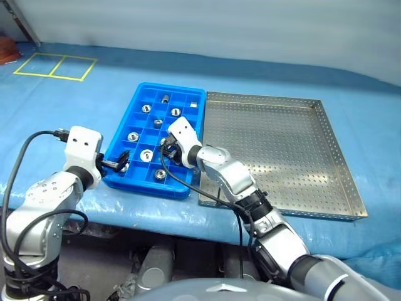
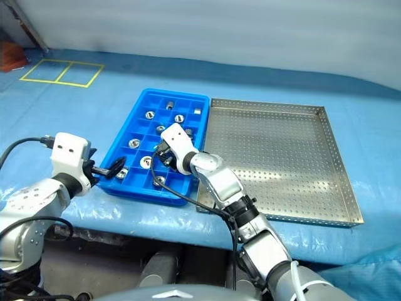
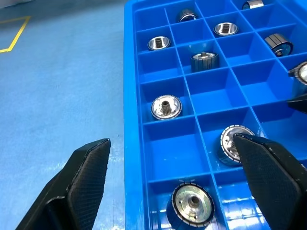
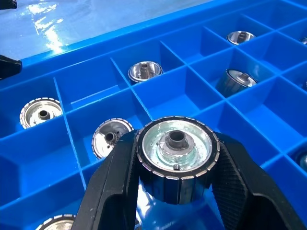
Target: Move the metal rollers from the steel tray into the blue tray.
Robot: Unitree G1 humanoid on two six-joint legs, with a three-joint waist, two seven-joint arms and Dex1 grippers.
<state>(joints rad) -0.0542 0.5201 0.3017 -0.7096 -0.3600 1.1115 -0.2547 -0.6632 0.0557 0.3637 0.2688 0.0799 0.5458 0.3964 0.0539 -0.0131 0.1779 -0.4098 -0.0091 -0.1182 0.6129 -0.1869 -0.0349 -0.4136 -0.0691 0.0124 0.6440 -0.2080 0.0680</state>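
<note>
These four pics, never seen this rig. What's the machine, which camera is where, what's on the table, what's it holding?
It is a humanoid robot with two arms, each ending in a two-finger black gripper. The two wide pictures come from a stereo camera on its head, looking down over the arms. The two close-ups come from cameras on the wrists, looking along each gripper's fingers.

On the blue table cover sit a blue tray with square compartments and, to its right, a steel tray with a perforated floor and no parts on it. Several metal rollers already lie in the compartments.

The right gripper is clamped on one roller above the blue tray. The left gripper is open and holds nothing, at the tray's near left edge.
</note>
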